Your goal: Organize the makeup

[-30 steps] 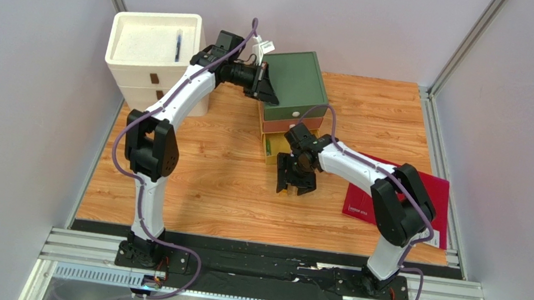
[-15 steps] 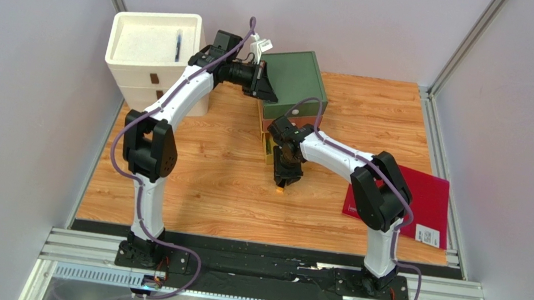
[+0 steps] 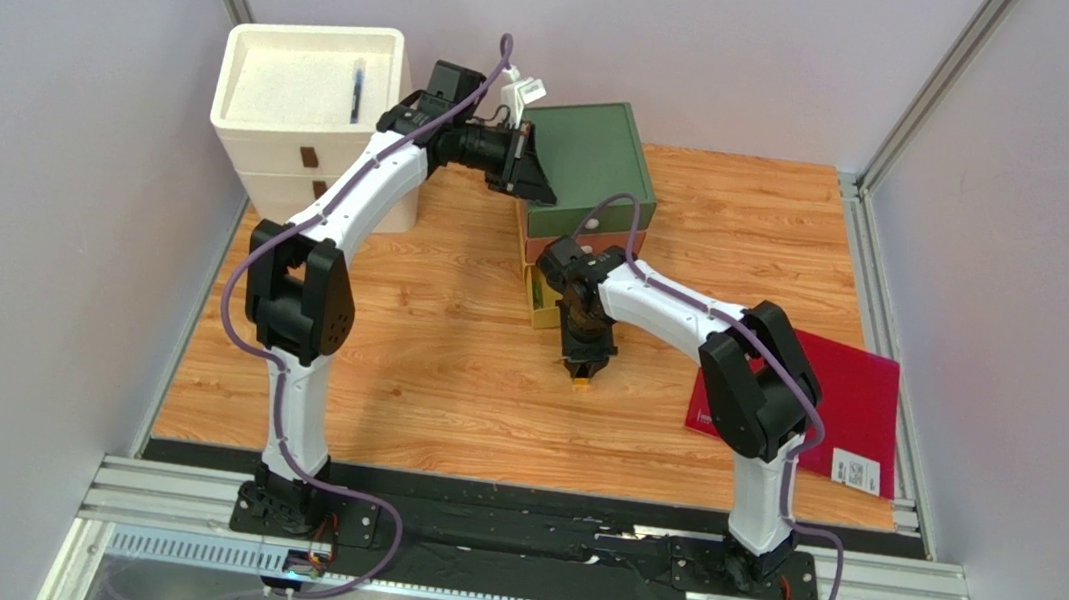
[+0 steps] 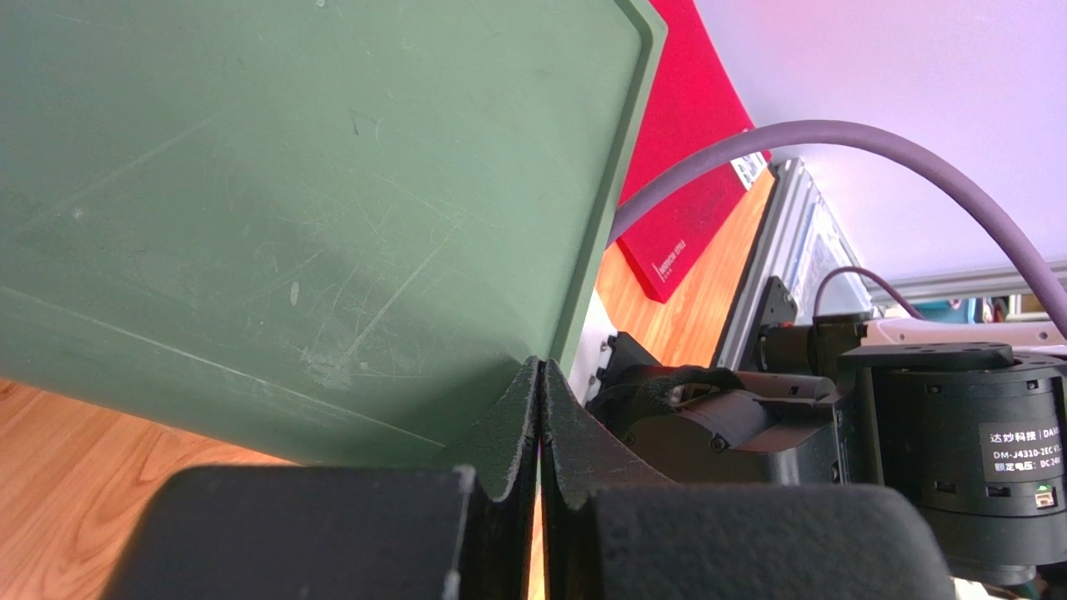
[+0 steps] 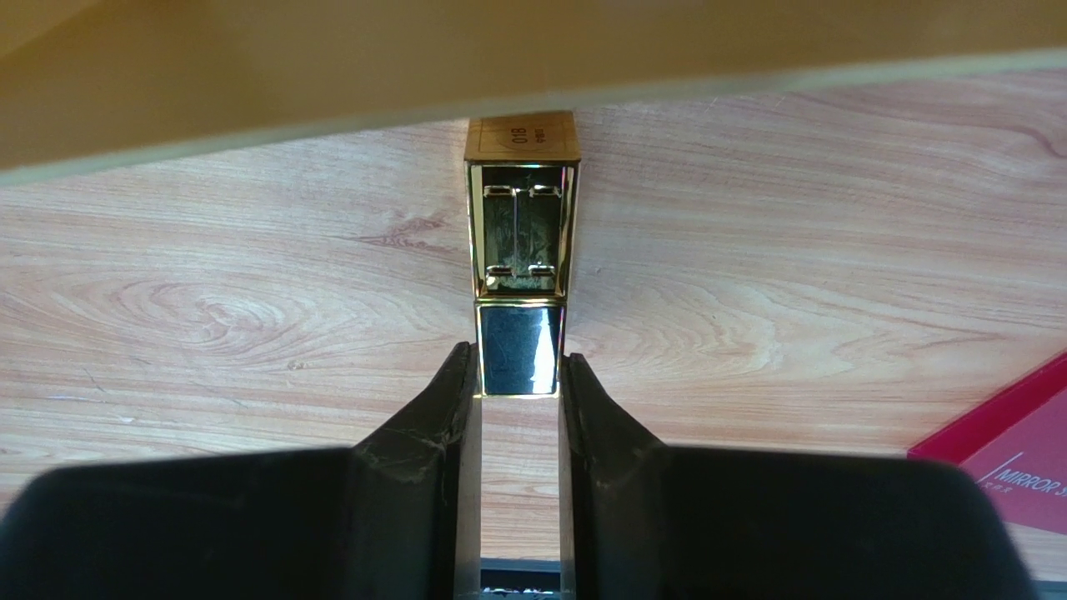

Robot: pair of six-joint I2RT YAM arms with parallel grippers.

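Note:
The black-and-gold rectangular case [image 5: 521, 238] lies on the wood floor, its far end at the edge of the open yellow drawer [image 5: 313, 75]. My right gripper [image 5: 517, 375] is shut on the case's dark near end, one finger on each side. In the top view my right gripper [image 3: 582, 348] sits just in front of the open drawer [image 3: 538, 295] of the green drawer box [image 3: 594, 168]. My left gripper [image 4: 540, 390] is shut and empty, with its tips against the green box's top [image 4: 313, 188], at the box's front left corner. The other makeup is out of view.
A white foam box [image 3: 300, 89] stands at the back left with a thin dark stick [image 3: 356, 87] inside. A flat dark red folder [image 3: 824, 401] lies at the right; it also shows in the left wrist view [image 4: 683, 163] and the right wrist view [image 5: 1008, 438].
My right arm has folded in to the left and its wrist has turned, so the gripper now lies lengthwise in front of the open drawer. My left arm has not moved.

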